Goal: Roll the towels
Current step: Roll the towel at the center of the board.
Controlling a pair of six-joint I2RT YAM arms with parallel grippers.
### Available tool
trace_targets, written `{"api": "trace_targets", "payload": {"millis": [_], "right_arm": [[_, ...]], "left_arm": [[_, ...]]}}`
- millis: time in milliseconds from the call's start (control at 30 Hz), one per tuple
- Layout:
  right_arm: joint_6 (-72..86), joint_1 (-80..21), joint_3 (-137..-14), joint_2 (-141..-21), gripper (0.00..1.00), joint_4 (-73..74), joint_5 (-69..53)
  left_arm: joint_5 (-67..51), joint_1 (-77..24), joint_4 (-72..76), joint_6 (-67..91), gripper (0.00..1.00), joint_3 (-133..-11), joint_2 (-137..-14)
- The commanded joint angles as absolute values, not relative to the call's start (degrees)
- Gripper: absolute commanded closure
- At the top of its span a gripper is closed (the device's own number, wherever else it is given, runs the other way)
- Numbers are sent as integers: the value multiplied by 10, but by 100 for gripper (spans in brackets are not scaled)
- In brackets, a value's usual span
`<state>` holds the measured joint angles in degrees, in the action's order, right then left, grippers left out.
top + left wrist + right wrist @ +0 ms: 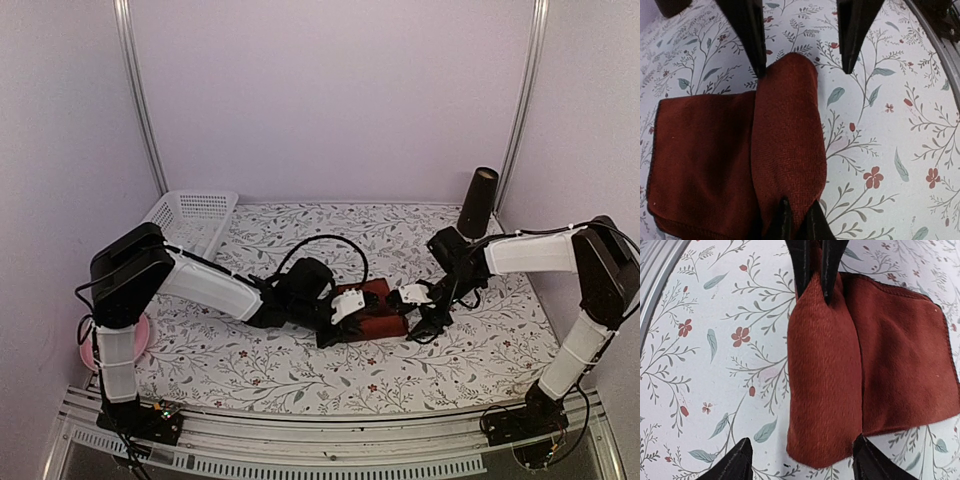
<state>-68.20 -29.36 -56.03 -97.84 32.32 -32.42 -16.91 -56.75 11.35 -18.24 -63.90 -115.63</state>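
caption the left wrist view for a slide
Left claw pinches the maroon towel's rolled edge; right claw open at the far end

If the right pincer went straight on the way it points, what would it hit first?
Most likely the towel: its rolled fold lies just ahead, between the fingers of the open right pincer. Beyond that, the left pincer pinches the fold's far end. How high the right one sits above the cloth is unclear.
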Motion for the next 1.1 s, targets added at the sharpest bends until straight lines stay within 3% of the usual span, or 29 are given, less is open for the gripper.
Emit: {"api": "trace_targets", "payload": {"millis": [0,333,1067], "right_arm": [[-688,-284,-513,-908,29,248,-309],[-727,-292,-442,-815,20,197,-368],[-666,-336,-433,-905,20,90,-274]], "left_arm": [[-244,-536,76,-109,100,-648,-1173],[-294,-506,42,-39,100,-690,-1215],[-349,-453,46,44,100,-702,-1255]]}}
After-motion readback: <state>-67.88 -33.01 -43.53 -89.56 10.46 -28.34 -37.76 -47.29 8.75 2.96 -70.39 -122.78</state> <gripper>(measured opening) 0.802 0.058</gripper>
